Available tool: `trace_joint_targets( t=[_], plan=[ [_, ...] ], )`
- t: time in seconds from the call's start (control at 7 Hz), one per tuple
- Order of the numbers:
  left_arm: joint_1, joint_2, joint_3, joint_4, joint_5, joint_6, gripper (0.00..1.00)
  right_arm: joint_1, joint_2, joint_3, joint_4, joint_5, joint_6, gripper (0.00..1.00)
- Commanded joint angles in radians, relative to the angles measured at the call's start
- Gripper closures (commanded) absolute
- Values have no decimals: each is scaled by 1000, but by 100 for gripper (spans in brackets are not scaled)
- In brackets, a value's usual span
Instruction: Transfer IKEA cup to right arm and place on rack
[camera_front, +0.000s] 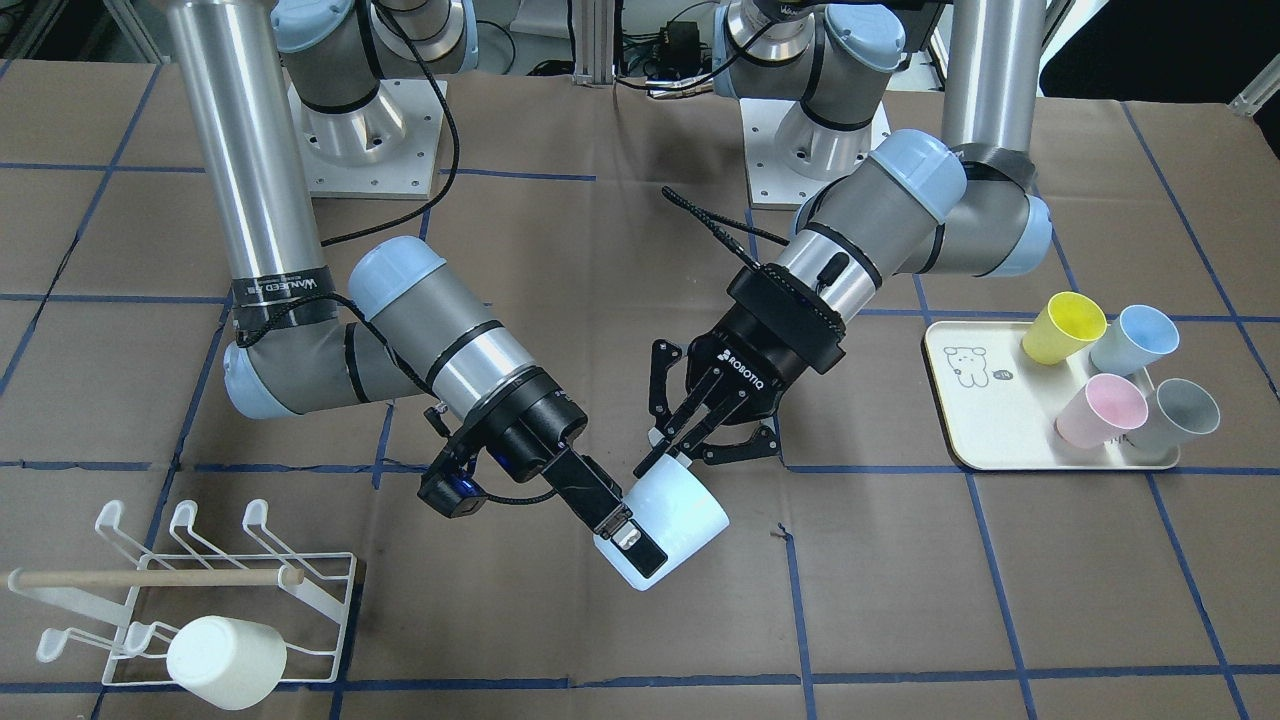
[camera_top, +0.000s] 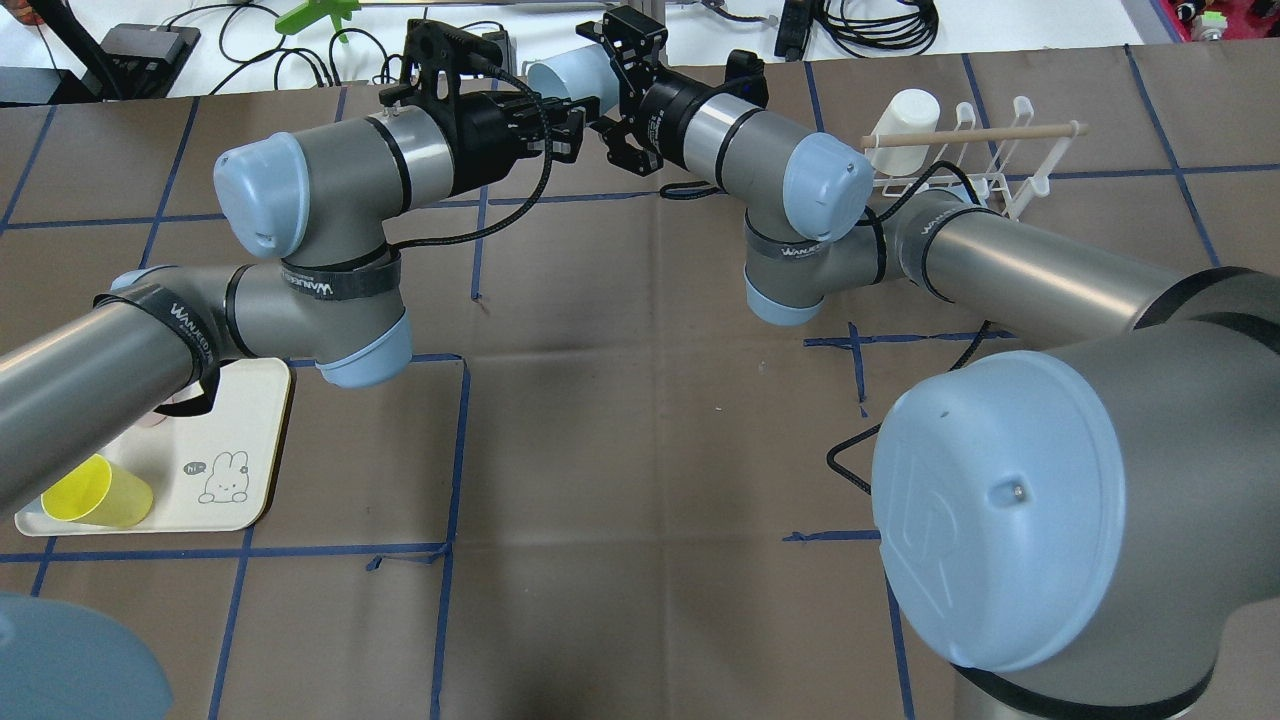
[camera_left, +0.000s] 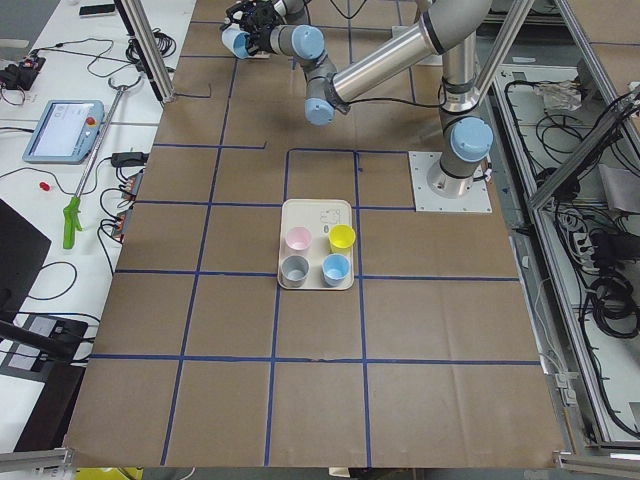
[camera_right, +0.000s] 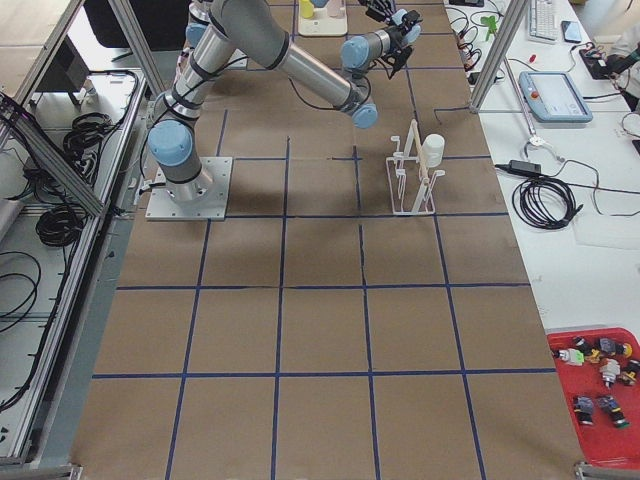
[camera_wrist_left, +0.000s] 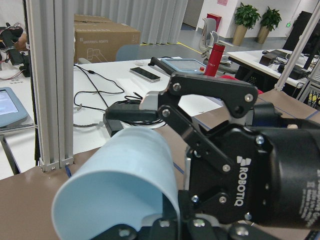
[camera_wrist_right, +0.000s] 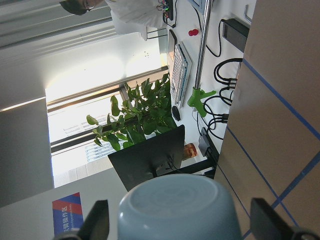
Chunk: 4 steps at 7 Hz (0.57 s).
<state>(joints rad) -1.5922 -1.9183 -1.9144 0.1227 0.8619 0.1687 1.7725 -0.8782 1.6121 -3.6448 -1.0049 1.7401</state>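
The IKEA cup (camera_front: 685, 515), pale blue-white, hangs tilted in the air between both arms over the table's middle. My left gripper (camera_front: 662, 460), on the arm with the braided cable, is shut on the cup's rim. The left wrist view shows the cup (camera_wrist_left: 120, 175) close up, mouth toward the camera. My right gripper (camera_front: 635, 550) is open, one finger on each side of the cup's base end. In the right wrist view the cup's bottom (camera_wrist_right: 177, 210) sits between the spread fingers (camera_wrist_right: 97, 220) with gaps. The rack (camera_front: 300, 590) stands at the table edge on the right arm's side.
A white cup (camera_front: 225, 660) hangs on a front prong of the rack, under the wooden dowel (camera_front: 150, 577). On the left arm's side a cream tray (camera_front: 985, 420) holds yellow (camera_front: 1065, 325), blue (camera_front: 1135, 338) and pink (camera_front: 1100, 410) cups and a grey one.
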Motion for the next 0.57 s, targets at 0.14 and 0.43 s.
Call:
trace_joint_targets(
  t=[0.14,0.43],
  plan=[
    [0,1,1,-2,0,0,99,-1,-2,-6,-3,2,-11,46],
    [0,2,5,2,38,-3,70,-1,-5,-6,-3,2,-14,57]
  ],
)
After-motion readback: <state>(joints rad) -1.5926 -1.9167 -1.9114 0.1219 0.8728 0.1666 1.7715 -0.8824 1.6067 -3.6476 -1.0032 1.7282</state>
